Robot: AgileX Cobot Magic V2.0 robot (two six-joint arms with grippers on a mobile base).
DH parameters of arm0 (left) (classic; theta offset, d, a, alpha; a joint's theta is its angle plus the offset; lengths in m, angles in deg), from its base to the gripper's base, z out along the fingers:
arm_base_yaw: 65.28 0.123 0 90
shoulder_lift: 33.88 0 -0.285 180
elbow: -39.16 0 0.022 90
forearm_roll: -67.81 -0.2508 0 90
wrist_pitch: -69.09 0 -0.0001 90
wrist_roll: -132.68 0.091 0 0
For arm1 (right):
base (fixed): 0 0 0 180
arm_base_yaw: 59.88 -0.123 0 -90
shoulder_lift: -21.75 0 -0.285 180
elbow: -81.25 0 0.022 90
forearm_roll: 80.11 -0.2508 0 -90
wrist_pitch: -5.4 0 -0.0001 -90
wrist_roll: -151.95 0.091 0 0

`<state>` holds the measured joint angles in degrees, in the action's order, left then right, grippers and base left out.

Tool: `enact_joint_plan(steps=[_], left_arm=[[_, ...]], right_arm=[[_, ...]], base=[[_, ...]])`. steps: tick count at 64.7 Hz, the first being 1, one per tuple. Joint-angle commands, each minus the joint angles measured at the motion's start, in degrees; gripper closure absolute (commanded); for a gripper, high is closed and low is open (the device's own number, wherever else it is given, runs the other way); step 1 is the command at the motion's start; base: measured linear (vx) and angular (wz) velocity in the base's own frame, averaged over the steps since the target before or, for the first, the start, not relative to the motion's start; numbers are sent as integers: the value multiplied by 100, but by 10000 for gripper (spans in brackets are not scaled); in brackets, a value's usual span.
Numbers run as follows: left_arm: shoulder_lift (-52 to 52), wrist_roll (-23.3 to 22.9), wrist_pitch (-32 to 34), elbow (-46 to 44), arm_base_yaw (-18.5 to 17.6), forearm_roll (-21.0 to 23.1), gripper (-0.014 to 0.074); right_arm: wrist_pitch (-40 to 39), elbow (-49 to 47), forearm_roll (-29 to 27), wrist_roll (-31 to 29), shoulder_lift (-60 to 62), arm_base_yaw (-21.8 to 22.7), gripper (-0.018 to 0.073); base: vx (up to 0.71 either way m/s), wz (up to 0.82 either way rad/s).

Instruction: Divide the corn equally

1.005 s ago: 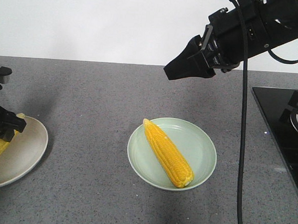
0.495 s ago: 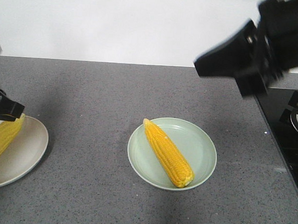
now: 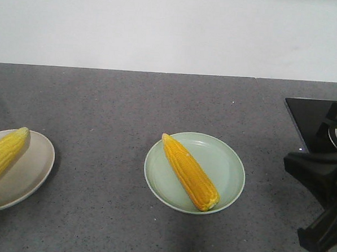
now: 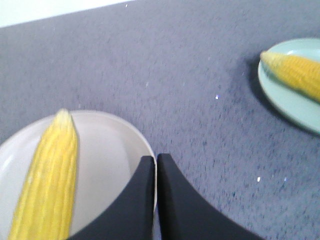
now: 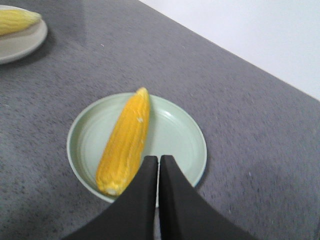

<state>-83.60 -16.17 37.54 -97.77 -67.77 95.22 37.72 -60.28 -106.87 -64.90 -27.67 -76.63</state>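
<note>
A grey speckled counter (image 3: 113, 100) carries two plates, with a black hob (image 3: 316, 119) at its right edge. The green plate (image 3: 226, 163) sits mid-counter, toward the front edge; the beige plate (image 3: 33, 164) lies at the left edge, partly out of the front view. Each plate holds one cob in view. The cob (image 3: 190, 172) on the green plate lies diagonally, tapered tip toward the back left, blunt end toward the front right. The other cob (image 3: 6, 154) lies on the beige plate, tip toward the back.

The right tool (image 5: 158, 172) hangs in the air to the right of the green plate, jaws pressed together and empty, the cob left of it with its long axis angled slightly across the tool's line. The left tool (image 4: 156, 172), likewise closed on nothing, sits at the beige plate's rim, its cob to the left. Each arm is nearer its own plate. The visible count looks even, one cob per plate.
</note>
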Motion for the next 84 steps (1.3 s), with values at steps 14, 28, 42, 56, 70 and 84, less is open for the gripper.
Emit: enact_joint_plan(steps=[14, 28, 42, 56, 70, 84], left_arm=[[476, 19, 844, 416, 27, 202, 605], [476, 19, 777, 416, 27, 202, 605], [476, 19, 771, 416, 27, 202, 604], [476, 19, 771, 416, 27, 202, 604], [476, 29, 776, 416, 27, 159, 604], [515, -2, 879, 510, 27, -76, 604]], right_arm=[[-839, 643, -13, 7, 734, 21, 564], [-843, 643, -13, 7, 745, 21, 564], [-848, 643, -13, 7, 745, 21, 564], [-848, 643, -13, 7, 745, 21, 564], [-848, 643, -13, 7, 745, 21, 564], [-848, 643, -13, 7, 745, 21, 564]], base=[[0, 0], [0, 0], [0, 0], [0, 0], [0, 0], [0, 0]])
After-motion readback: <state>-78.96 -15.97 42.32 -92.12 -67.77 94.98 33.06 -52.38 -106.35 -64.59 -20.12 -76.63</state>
